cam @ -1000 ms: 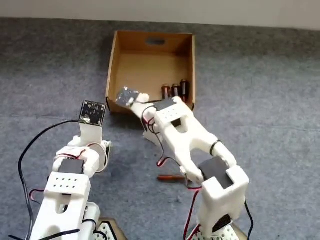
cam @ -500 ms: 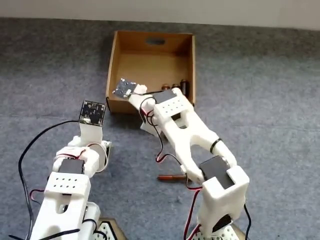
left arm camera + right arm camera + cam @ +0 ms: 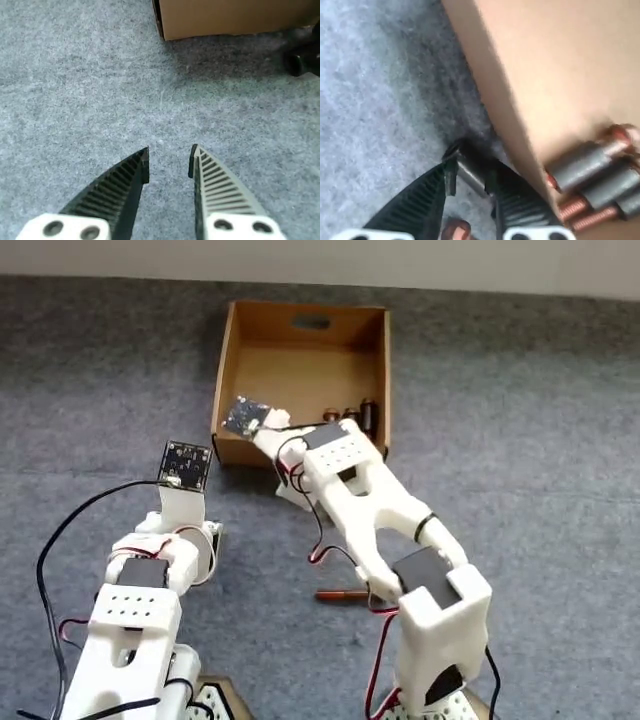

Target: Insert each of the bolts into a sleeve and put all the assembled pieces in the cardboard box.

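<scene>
Right arm [image 3: 352, 480], its jaws part open over a sleeve, seemingly nearer the cardboard box [image 3: 300, 380].

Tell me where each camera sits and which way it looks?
High view: fixed above the carpeted table, looking down on the cardboard box, left arm and right arm.
Left wrist view: on the left arm's wrist, facing the table past the open left gripper.
Right wrist view: on the right arm's wrist, facing the box's wall past the right gripper, part open over a sleeve.
Shared: all three show the box; high and right wrist views, the finished pieces inside.
</scene>
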Tool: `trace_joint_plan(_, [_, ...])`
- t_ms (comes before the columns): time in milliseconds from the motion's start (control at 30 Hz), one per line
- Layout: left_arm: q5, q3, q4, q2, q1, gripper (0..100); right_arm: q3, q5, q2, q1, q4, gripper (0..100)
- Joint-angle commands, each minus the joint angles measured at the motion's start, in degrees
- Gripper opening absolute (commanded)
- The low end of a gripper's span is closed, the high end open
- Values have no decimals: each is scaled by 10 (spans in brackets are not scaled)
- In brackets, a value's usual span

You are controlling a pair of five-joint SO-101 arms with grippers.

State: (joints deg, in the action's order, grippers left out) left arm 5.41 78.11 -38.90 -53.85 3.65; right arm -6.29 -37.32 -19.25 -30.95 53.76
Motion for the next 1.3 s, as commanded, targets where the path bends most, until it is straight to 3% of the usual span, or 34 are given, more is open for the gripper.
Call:
trace_joint_plan(0, [-3, -4, 12, -3, 3, 147, 17, -11, -29, 0, -7, 101])
trace_joint_plan(333, [-3, -4, 12, -3, 3, 147, 42, -39, -15, -22, 144, 106])
trace_joint_plan(500, [-3, -4, 12, -3, 3, 147, 29, -20, -15, -22, 146, 188])
trace_joint_plan(733, [-3, -4, 12, -3, 3, 147, 19, -19, -18, -20, 114, 194])
trace_joint_plan(1033, [-3, -4, 12, -3, 3, 147, -22, -18, -13, -20, 57, 20])
trace_joint_plan(1267, [-3, -4, 12, -3, 3, 147, -4, -18, 17, -29, 128, 9])
